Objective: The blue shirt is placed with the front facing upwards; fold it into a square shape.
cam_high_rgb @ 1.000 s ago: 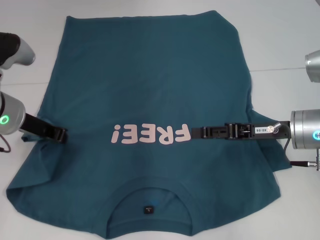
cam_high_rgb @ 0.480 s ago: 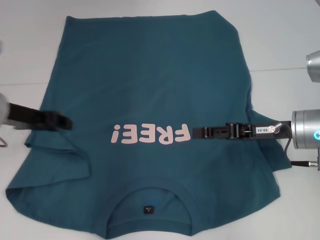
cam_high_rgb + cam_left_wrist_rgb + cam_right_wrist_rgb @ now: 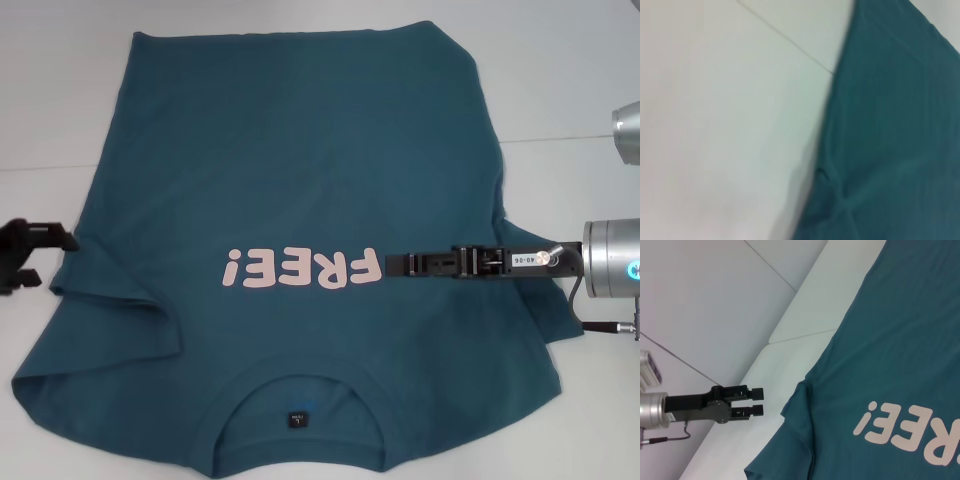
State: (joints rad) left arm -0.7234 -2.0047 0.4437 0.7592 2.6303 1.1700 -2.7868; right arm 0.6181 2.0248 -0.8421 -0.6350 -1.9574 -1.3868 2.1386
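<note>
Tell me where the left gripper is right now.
In the head view the left gripper is at the far left, over the bare table just off the blue shirt, beside its left sleeve and holding nothing.

Lay flat with its front up: the blue shirt point(image 3: 300, 200), a big dark teal T-shirt with short sleeves. Had pale pink "FREE!" letters point(image 3: 300, 270) across the chest, upside down in the head view. Pointed its round ribbed collar point(image 3: 300, 375) to the near side and its bottom hem to the far side. Showed a small dark label point(image 3: 297, 419) inside the neck. Had its left sleeve point(image 3: 110, 310) folded in a bit, with a raised crease running across it. Had some wrinkles along the right edge too. Lay mostly smooth across the middle. Was not folded into a square yet.
</note>
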